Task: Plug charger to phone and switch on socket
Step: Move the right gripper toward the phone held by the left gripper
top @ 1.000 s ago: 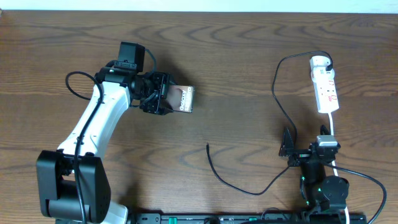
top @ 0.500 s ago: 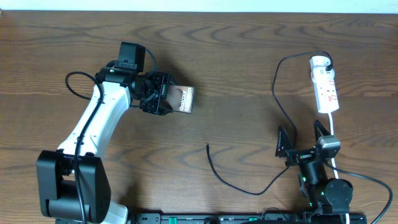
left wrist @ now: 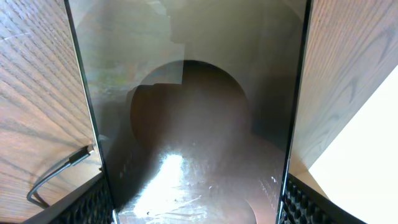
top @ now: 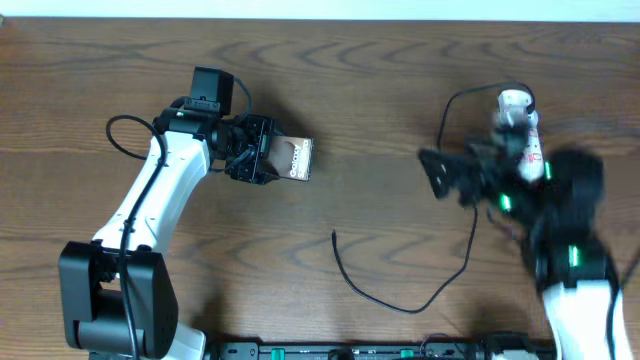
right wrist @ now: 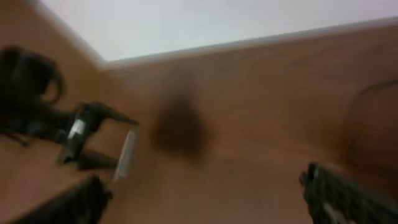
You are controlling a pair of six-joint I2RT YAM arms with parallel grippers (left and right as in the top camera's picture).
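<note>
Wood table point(top: 380, 90) | overhead only: socket point(top: 514, 102) part-hidden | left wrist: phone point(left wrist: 193, 124) seemingly clamped

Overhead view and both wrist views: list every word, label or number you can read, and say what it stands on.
On the phone: white lettering along one edge of the screen, too small to read.
On the socket: partly hidden, nothing readable.
Wrist views: no text.

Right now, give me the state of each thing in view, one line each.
phone: gripped at one end, no cable in it.
charger: loose on the table, tip free.
socket: lying flat, partly hidden by the right arm; switch unreadable.
left gripper: closed on the phone.
right gripper: open, empty, blurred.
</note>
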